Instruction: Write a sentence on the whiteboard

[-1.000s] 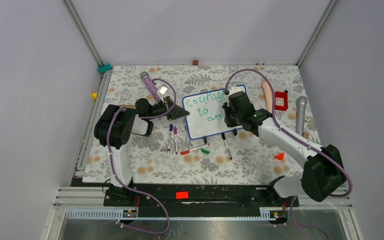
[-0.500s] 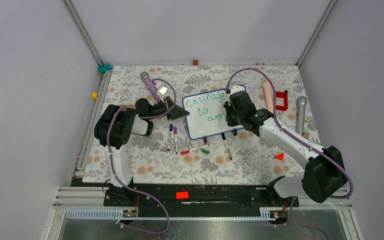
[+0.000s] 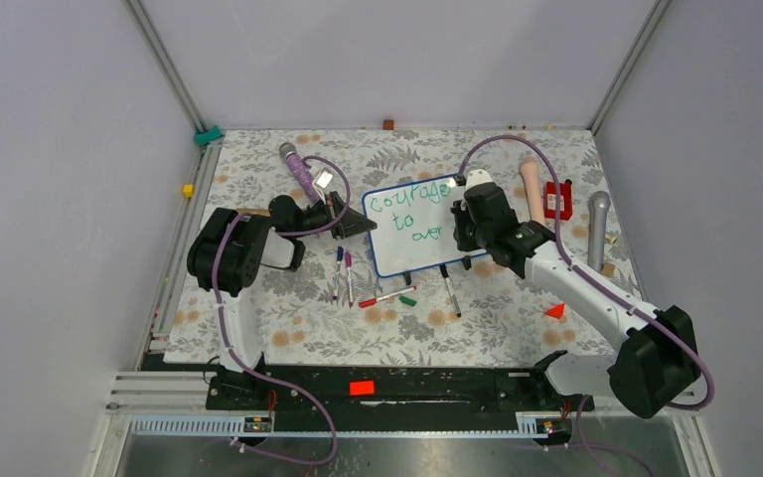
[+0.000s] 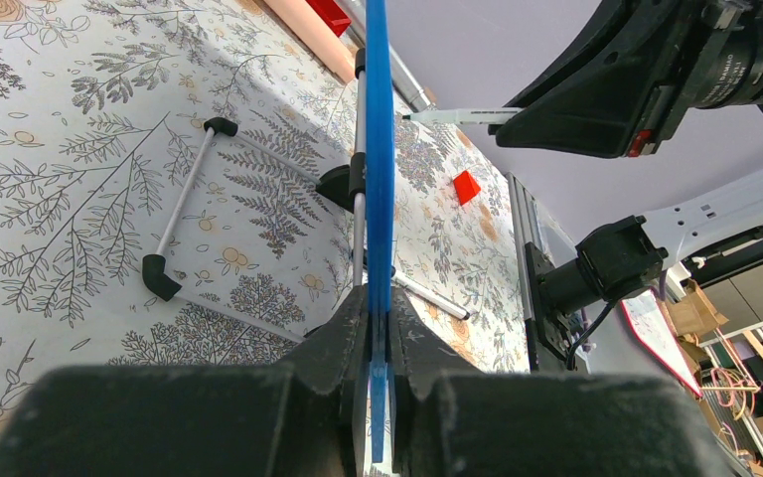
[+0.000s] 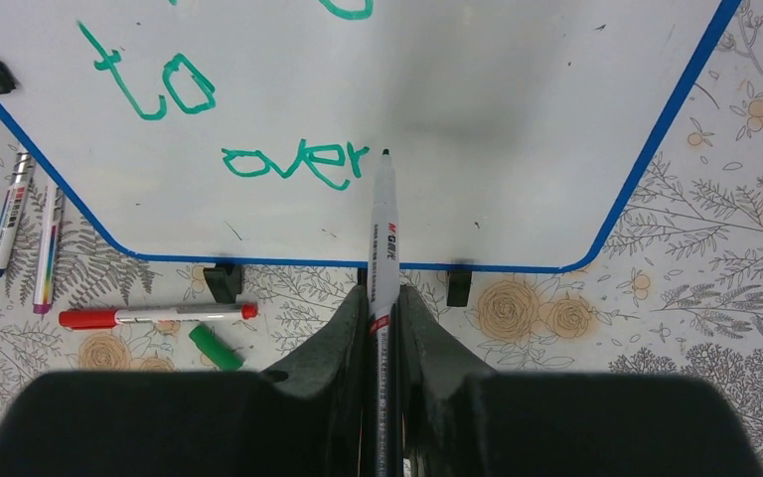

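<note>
The whiteboard (image 3: 394, 252) stands in the middle of the top view on a floral cloth (image 3: 298, 318). The left gripper (image 4: 380, 333) is clamped on its blue left edge, which runs edge-on up the centre of the left wrist view. The sentence (image 5: 296, 162) reads "courage", "to", "over" in green (the top word is mostly cut off in the right wrist view). The right gripper (image 5: 382, 298) is closed on a marker (image 5: 384, 219). Its tip sits just right of "over", at that frame's centre; whether it touches the surface I cannot tell. A red marker (image 5: 154, 315) and a green cap (image 5: 217, 348) lie at lower left.
</note>
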`<action>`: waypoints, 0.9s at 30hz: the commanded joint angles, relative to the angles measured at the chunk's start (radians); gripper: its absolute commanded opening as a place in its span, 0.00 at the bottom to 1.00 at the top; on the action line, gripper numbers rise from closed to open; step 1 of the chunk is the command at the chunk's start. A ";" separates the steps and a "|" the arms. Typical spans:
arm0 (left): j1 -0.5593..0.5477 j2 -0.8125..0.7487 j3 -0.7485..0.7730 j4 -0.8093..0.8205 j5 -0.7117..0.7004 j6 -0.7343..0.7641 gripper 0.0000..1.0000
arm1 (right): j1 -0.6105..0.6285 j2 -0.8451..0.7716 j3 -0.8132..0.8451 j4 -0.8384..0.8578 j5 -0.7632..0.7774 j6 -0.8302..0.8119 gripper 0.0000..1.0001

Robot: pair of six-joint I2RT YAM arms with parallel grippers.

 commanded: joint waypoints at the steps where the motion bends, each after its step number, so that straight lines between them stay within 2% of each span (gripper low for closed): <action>1: 0.003 -0.004 0.024 0.072 0.015 0.001 0.00 | -0.007 0.028 0.026 0.007 0.021 0.013 0.00; 19: 0.019 0.001 0.021 0.072 0.046 -0.005 0.00 | -0.007 0.088 0.075 -0.005 0.059 0.040 0.00; 27: 0.022 0.000 0.013 0.073 0.047 0.001 0.00 | -0.006 0.109 0.080 -0.004 0.029 0.049 0.00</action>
